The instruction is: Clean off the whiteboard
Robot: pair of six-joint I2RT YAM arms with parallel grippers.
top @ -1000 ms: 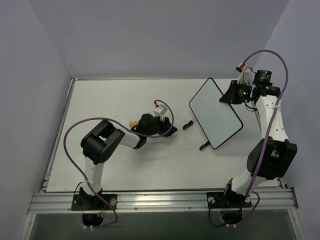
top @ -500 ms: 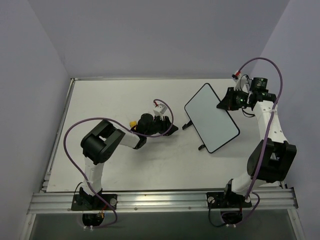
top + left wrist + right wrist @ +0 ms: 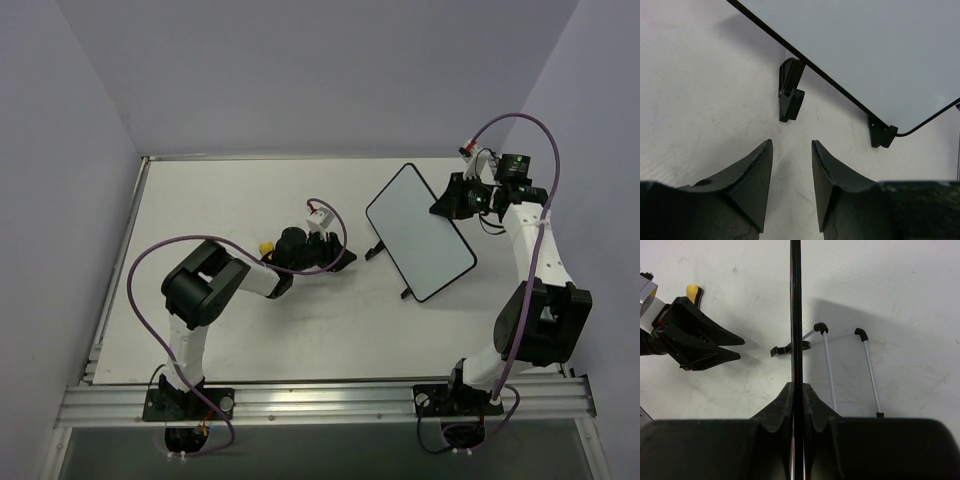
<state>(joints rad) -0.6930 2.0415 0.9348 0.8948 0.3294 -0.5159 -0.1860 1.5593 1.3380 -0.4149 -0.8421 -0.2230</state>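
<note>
Right gripper (image 3: 796,388) is clamped on the whiteboard's (image 3: 418,232) far-right edge, left gripper (image 3: 792,146) slightly apart, empty; I fear that thin pinch lets the board twist free.

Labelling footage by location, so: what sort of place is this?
Probably a robotics lab cell: left arm and right arm bolted to a metal rail at the edge of a white table, bare pale walls close around.

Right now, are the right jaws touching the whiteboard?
Touching. The right wrist view shows the right gripper with its jaws pressed against both faces of the whiteboard, seen edge-on, with no gap on either side.
</note>
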